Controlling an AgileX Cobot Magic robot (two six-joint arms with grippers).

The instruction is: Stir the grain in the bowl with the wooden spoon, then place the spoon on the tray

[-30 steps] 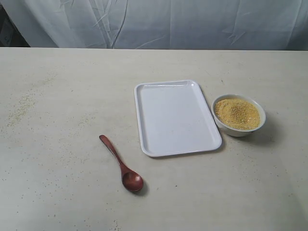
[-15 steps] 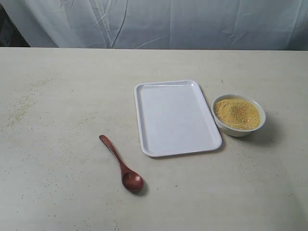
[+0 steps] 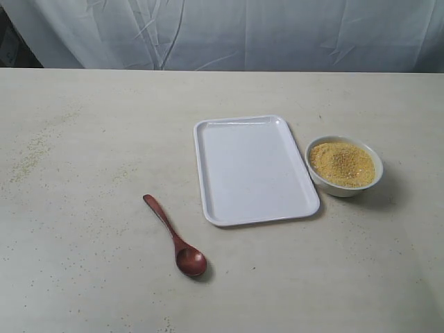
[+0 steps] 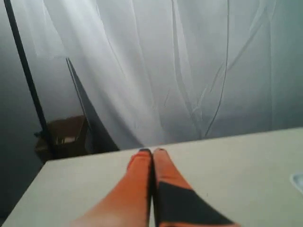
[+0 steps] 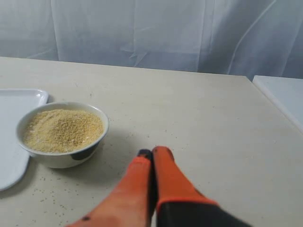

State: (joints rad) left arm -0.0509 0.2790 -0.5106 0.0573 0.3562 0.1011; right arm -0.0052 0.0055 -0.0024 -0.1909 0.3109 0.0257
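Observation:
A dark reddish-brown wooden spoon (image 3: 172, 236) lies flat on the table, left of and nearer than the white tray (image 3: 208, 180), its oval bowl toward the front. Right of the tray stands the small white bowl (image 3: 344, 189), holding yellow-golden grain (image 3: 341, 163). No arm shows in the exterior view. My left gripper (image 4: 152, 151) is shut and holds nothing, out over bare table far from the spoon. Shut and holding nothing as well, my right gripper (image 5: 152, 152) hovers beside the bowl (image 5: 71, 158) of grain (image 5: 62, 129), a tray corner (image 5: 19, 94) past it.
Loose grains are scattered over the table, thickest at the far left (image 3: 31, 156). A white curtain (image 3: 229, 31) hangs behind the table's far edge. A second white surface (image 5: 284, 94) adjoins the table on one side, seen in the right wrist view.

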